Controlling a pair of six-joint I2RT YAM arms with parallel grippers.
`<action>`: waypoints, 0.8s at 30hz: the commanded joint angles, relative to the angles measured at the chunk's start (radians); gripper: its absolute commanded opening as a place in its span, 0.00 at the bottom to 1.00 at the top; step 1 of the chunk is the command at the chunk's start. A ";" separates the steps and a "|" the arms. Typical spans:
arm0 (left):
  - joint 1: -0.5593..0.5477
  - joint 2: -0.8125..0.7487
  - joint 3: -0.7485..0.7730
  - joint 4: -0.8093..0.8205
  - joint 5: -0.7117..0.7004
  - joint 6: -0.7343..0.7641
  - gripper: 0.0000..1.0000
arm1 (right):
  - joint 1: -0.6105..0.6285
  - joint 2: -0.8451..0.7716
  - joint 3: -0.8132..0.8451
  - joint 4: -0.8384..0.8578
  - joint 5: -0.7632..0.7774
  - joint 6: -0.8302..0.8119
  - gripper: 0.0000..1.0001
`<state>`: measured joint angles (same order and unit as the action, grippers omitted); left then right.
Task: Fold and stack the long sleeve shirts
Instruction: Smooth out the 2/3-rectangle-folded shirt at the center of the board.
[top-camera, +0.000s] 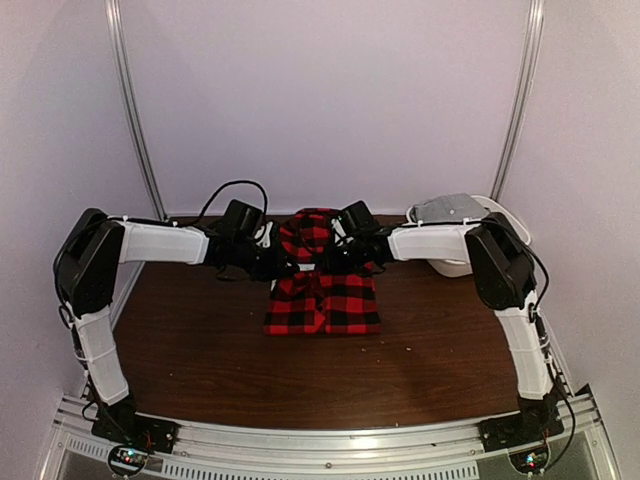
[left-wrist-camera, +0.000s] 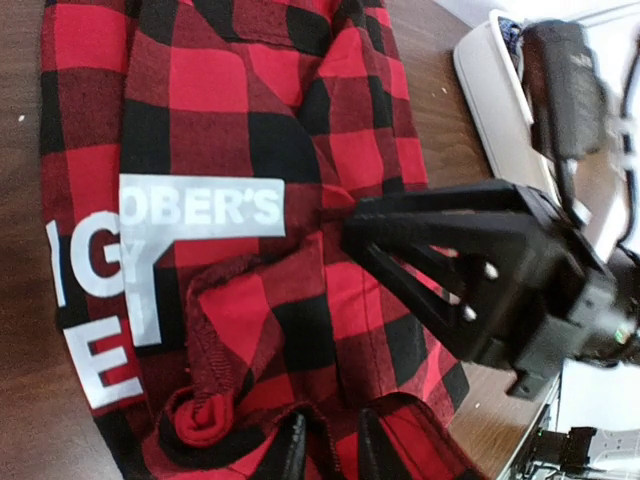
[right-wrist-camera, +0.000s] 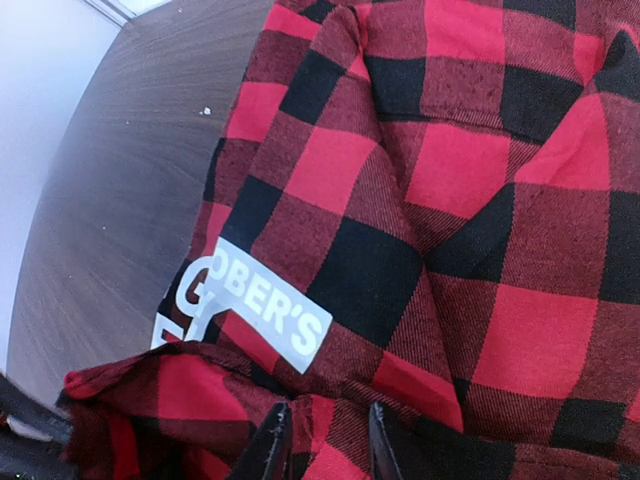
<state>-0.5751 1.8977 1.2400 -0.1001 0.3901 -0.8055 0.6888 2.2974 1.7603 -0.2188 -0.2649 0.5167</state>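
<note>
Brown table (top-camera: 200, 350): white tub (top-camera: 455, 268) behind right arm (top-camera: 435, 243), checked shirt (top-camera: 323, 302) at centre.

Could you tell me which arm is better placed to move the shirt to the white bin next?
Right, probably. The white bin sits at the far right, just behind the right arm, and the right claw is at the shirt; the left arm must cross over.

Printed lettering (left-wrist-camera: 215, 208) on shirt (left-wrist-camera: 250, 130) partly folded under, bin (top-camera: 455, 268) half behind right arm (top-camera: 430, 242)
</note>
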 joint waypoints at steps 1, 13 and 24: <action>0.041 0.083 0.115 -0.037 -0.038 0.005 0.15 | 0.002 -0.146 -0.037 -0.026 0.067 -0.025 0.29; 0.073 0.229 0.305 -0.088 -0.055 0.036 0.32 | 0.045 -0.307 -0.262 0.049 0.117 -0.013 0.37; 0.095 0.196 0.354 -0.168 -0.133 0.099 0.38 | 0.047 -0.131 -0.232 0.073 0.136 0.030 0.33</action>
<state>-0.4934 2.1296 1.5826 -0.2359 0.3210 -0.7555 0.7639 2.1063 1.5322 -0.1665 -0.1669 0.5068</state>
